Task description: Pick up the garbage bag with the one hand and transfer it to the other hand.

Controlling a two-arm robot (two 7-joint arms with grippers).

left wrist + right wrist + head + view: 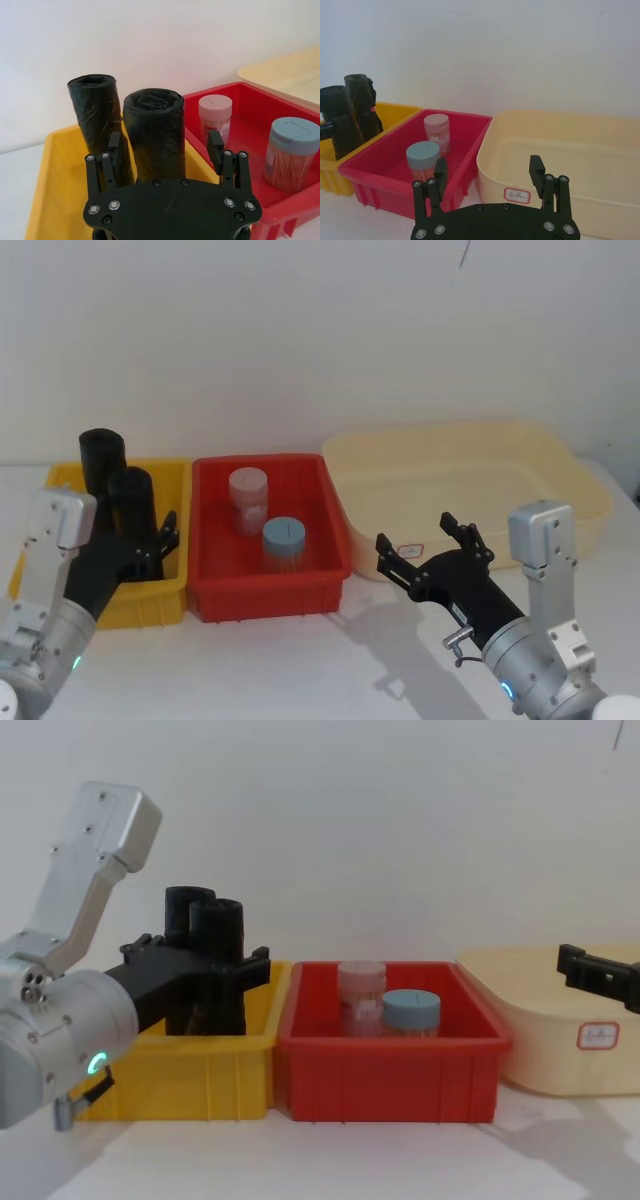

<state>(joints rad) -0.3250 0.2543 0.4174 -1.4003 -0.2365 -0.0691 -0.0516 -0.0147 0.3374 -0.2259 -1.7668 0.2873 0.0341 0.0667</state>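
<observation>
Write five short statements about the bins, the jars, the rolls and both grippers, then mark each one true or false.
1. The left gripper straddles the garbage bag, which stands in the yellow bin beside a second roll. True.
2. The left gripper is shut on the garbage bag. False: its fingers stand open on either side of it.
3. The blue-lidded jar sits in the yellow bin. False: it is in the red bin, with the pink-lidded jar.
4. The right gripper is open and holds nothing. True.
5. The red bin stands between the yellow bin and the cream tub. True.
</observation>
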